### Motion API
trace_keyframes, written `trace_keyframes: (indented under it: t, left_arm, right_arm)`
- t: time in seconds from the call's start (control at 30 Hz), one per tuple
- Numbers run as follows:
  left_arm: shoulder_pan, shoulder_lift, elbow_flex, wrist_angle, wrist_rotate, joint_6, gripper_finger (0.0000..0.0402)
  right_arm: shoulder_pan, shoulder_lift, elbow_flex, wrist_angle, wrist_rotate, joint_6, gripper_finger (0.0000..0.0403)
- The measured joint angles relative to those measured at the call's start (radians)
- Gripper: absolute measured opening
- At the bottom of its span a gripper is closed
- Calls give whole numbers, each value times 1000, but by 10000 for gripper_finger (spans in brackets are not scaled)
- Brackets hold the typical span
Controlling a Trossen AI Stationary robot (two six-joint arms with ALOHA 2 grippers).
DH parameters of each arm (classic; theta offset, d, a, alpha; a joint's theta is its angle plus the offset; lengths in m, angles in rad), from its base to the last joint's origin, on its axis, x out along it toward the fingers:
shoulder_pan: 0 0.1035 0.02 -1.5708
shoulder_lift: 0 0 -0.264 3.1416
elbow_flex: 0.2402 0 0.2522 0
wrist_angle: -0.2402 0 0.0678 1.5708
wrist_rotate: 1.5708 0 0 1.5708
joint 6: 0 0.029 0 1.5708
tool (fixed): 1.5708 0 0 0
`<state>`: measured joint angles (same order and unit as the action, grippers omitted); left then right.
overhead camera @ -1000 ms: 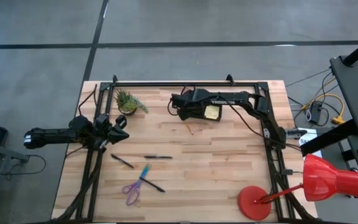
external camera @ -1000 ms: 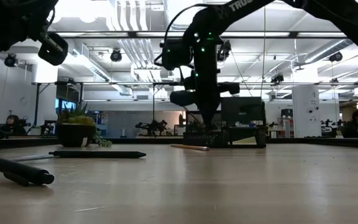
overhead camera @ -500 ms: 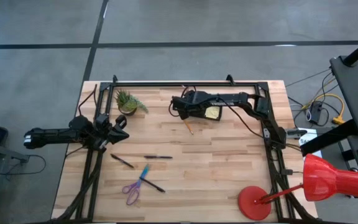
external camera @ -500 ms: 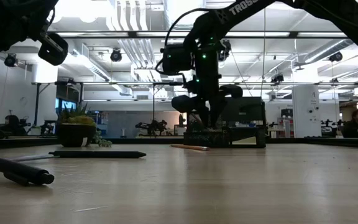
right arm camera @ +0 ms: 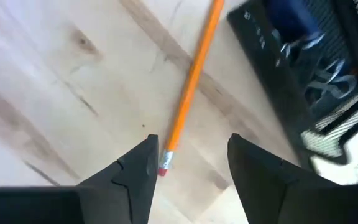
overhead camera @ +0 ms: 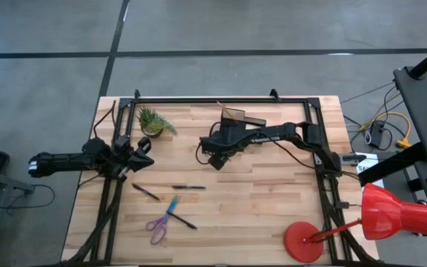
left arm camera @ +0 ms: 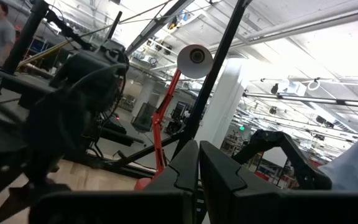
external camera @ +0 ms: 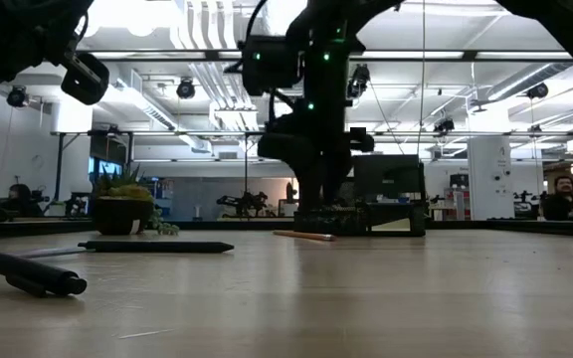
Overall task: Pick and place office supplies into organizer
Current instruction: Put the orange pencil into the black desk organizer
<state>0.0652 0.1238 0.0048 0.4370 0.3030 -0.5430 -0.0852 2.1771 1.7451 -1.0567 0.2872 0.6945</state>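
Observation:
An orange pencil (right arm camera: 191, 81) lies flat on the table, its eraser end (right arm camera: 163, 165) between the fingers of my open right gripper (right arm camera: 191, 146), which hangs over it (overhead camera: 213, 154) without touching it. The black organizer (overhead camera: 236, 116) stands just beyond, toward the far edge, and also shows in the right wrist view (right arm camera: 303, 62). Three black pens (overhead camera: 146, 192) (overhead camera: 188, 188) and purple scissors (overhead camera: 156, 228) lie near the front left. My left gripper (overhead camera: 141, 152) waits shut at the left edge.
A small potted plant (overhead camera: 153, 122) stands at the far left. A red desk lamp (overhead camera: 302, 241) has its base on the near right corner. A black frame (overhead camera: 221, 99) runs along the table's far and side edges. Bare wood lies in the middle and right.
My right gripper has moved from above the organizer toward the table's near edge, to above the pencil. It has also opened. The pencil and the other supplies have stayed where they were.

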Motion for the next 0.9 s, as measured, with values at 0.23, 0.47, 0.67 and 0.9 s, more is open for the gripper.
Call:
trace_keyframes:
  t: [0.23, 0.47, 0.67, 0.9]
  left_arm:
    - [0, 0, 0, 0, 0, 0, 0]
    - [0, 0, 0, 0, 0, 0, 0]
    - [0, 0, 0, 0, 0, 0, 0]
    - [0, 0, 0, 0, 0, 0, 0]
  right_arm:
    - [-14, 16, 0, 15, -45, 110, 161]
    - [-5, 16, 0, 29, -57, 195, 156]
    - [37, 15, 0, 14, -91, 171, 155]
    - [4, 16, 0, 13, -222, 144, 142]
